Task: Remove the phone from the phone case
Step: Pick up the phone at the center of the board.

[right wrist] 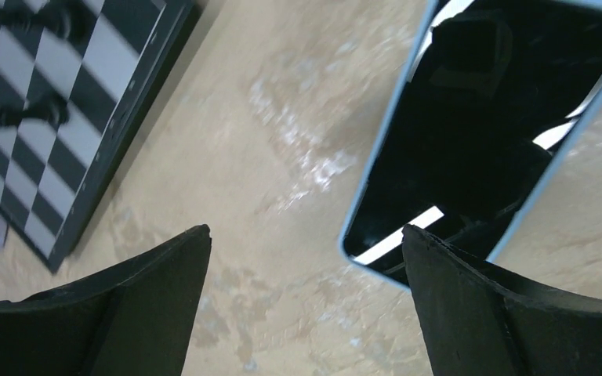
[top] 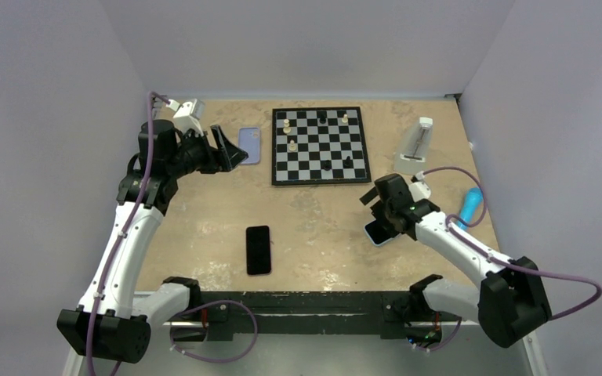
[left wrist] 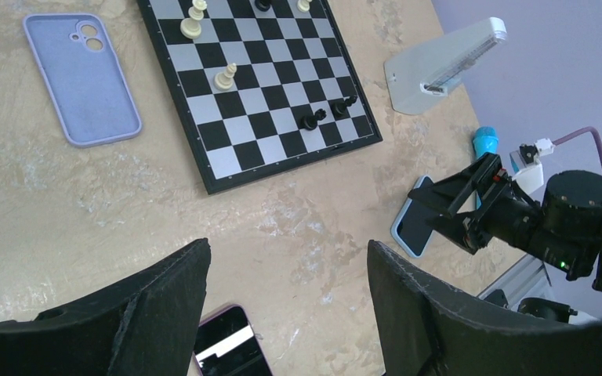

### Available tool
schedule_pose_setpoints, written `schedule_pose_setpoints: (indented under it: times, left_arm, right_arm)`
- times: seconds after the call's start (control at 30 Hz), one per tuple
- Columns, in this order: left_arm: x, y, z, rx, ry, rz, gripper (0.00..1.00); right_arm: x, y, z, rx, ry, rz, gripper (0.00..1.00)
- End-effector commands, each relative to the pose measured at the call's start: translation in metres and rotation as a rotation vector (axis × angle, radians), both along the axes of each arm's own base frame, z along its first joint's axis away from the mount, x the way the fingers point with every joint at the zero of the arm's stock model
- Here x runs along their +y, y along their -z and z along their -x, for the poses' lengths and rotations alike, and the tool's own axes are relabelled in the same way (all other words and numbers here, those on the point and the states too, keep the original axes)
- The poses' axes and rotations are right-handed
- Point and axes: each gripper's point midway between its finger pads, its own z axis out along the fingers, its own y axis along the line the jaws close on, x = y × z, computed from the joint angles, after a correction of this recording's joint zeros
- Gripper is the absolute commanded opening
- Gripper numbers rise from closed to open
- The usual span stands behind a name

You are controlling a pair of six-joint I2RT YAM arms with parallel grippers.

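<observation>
One chessboard (top: pixel 320 146) between lilac case (top: pixel 249 145) and metronome (top: pixel 414 146), apart from cased phone (right wrist: pixel 486 133)

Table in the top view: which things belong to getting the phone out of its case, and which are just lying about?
For the job: black phone in a light blue case; open right gripper above it.
Lying about: empty lavender phone case; bare black phone; black-and-white chessboard with pieces; white metronome-shaped object; blue cylinder.
</observation>
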Motion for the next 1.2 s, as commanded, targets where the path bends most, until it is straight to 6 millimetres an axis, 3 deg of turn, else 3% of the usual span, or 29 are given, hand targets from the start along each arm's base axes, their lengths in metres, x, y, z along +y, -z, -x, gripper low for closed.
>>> schedule_pose_setpoints:
  times: [0.0,0.17,0.33,0.67,1.0,1.17]
  left_arm:
    - [-0.004,-0.01,-0.003,-0.039,0.013,0.018,0.76]
    - [-0.004,-0.006,-0.004,-0.027,0.014,0.017,0.76]
    - [-0.005,-0.006,-0.004,-0.025,0.018,0.023,0.76]
    - [-0.005,-0.002,-0.006,-0.015,0.014,0.02,0.76]
    - [-0.009,-0.004,-0.005,-0.015,0.032,0.04,0.75]
    - [-0.008,-0.003,-0.005,-0.014,0.031,0.037,0.75]
  right_arm:
    - [-0.046,0.0,-0.004,0.049,0.146,0.044,0.96]
    - [-0.072,0.013,-0.005,0.092,0.174,0.024,0.97]
    - [-0.072,0.022,-0.011,0.124,0.145,0.007,0.98]
    - [-0.072,0.046,-0.001,0.223,0.16,0.006,0.98]
    - [-0.086,0.023,0.005,0.163,0.167,0.065,0.98]
    - [-0.085,0.024,0.014,0.17,0.167,0.053,0.98]
